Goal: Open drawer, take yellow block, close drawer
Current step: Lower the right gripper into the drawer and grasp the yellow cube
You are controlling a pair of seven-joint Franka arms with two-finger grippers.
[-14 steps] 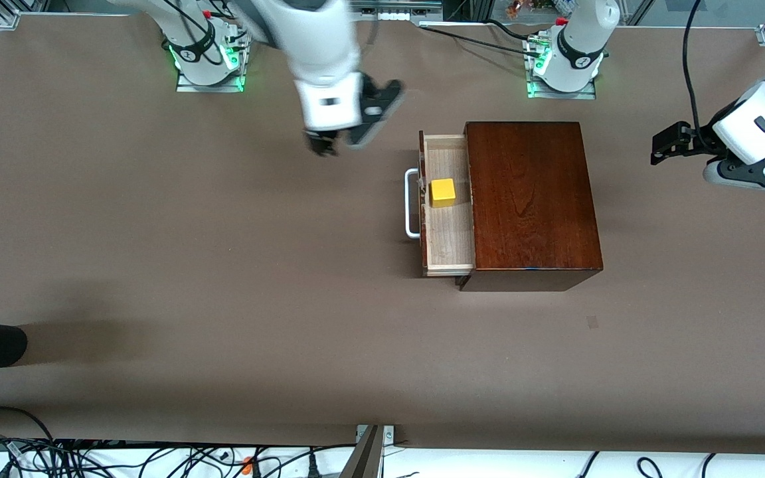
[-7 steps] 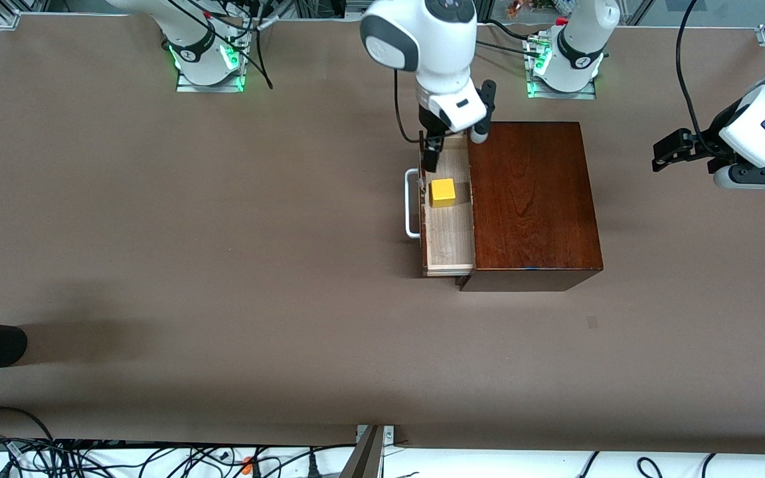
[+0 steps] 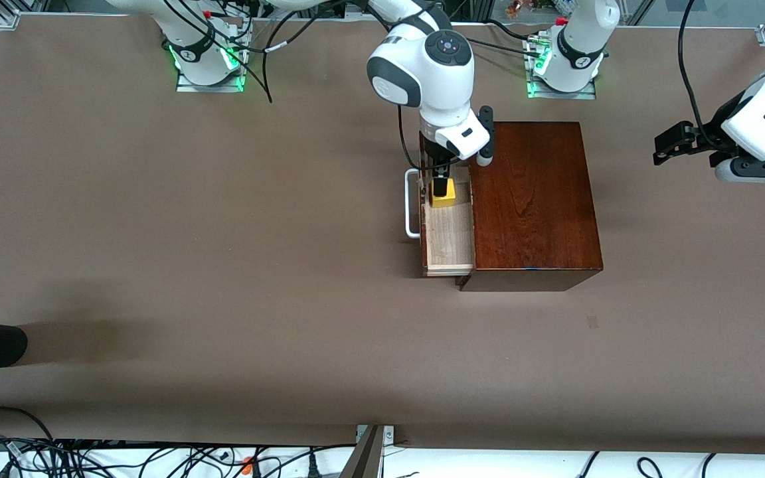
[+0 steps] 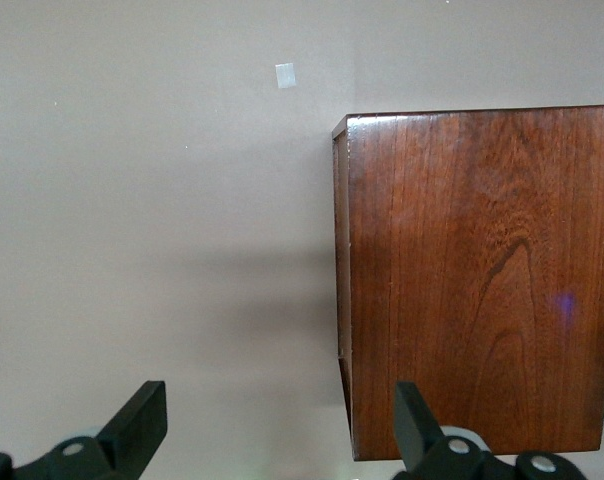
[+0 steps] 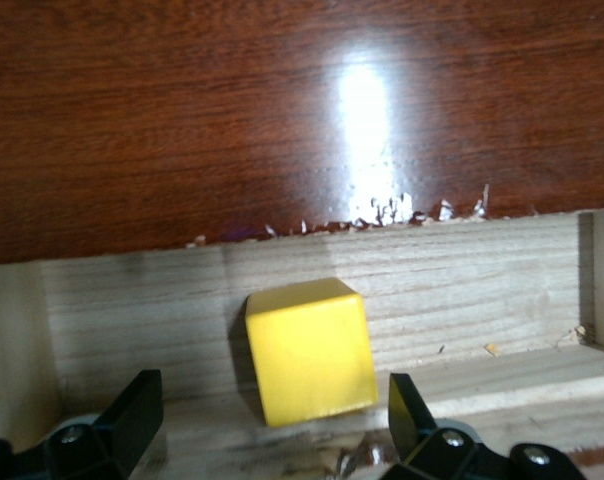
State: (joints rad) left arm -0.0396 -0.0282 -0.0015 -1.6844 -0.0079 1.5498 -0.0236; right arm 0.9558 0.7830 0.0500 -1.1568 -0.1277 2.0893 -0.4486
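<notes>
Cabinet [image 3: 532, 199]: glossy varnished dark wood, visible grain. Drawer [image 3: 450, 232] tray: pale raw wood, matt, splintered at one edge. Yellow block [image 5: 310, 350]: smooth, matt. Table [image 3: 190, 265]: matt brown covering.

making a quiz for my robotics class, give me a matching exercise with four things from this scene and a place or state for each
Things:
1. yellow block
2. drawer
3. right tool
4. left tool

Places or states:
A. pulled out of the cabinet
B. open, waiting over bare table at the left arm's end
C. open, over the block
D. resting on the drawer floor

Pairs: 1-D, 2-A, 3-C, 4-B
</notes>
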